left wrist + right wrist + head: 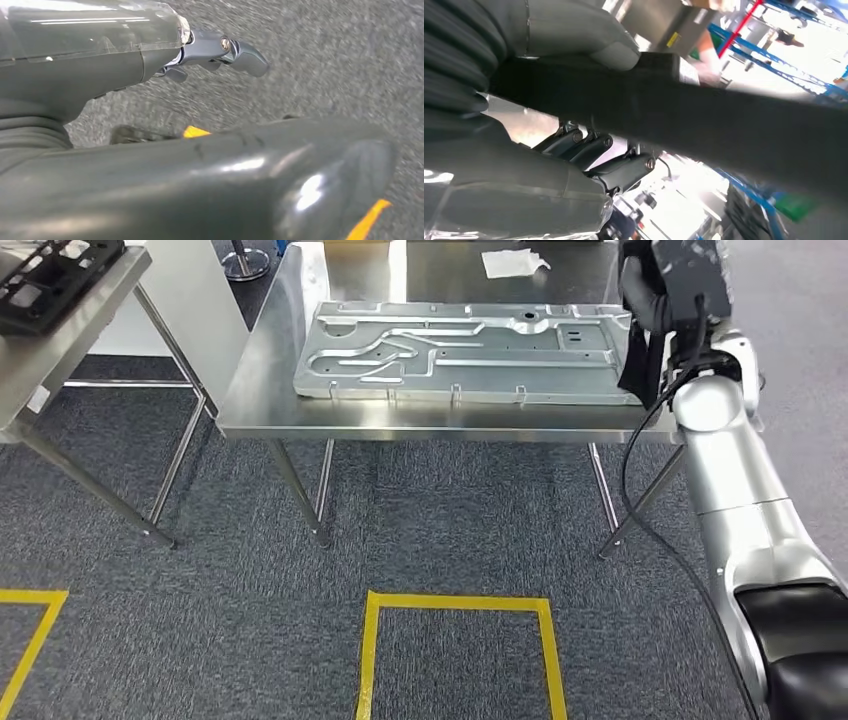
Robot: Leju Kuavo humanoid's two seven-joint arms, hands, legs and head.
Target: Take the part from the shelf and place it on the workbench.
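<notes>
While the right arm reaches up along the right end of the workbench (260,410), the right hand (650,310) holds a flat black part (690,275) raised above the table's far right corner, with a dark edge of it hanging down beside the wrist. In the right wrist view the part (704,120) runs as a long dark slab across the palm: the thick grey thumb (616,52) presses on one face and the darker fingers (624,170) curl against the opposite face, so the hand grips it between them. On the workbench lies a large grey stamped metal panel (470,350), its right end just beside the held part, and a white crumpled sheet (512,262) rests farther back. A second steel table (70,330) with a black tray (50,275) stands to the left. The left hand (215,50) hangs over grey carpet (450,520) marked with yellow tape (455,605), its fingers (245,52) loosely bent and holding nothing.
</notes>
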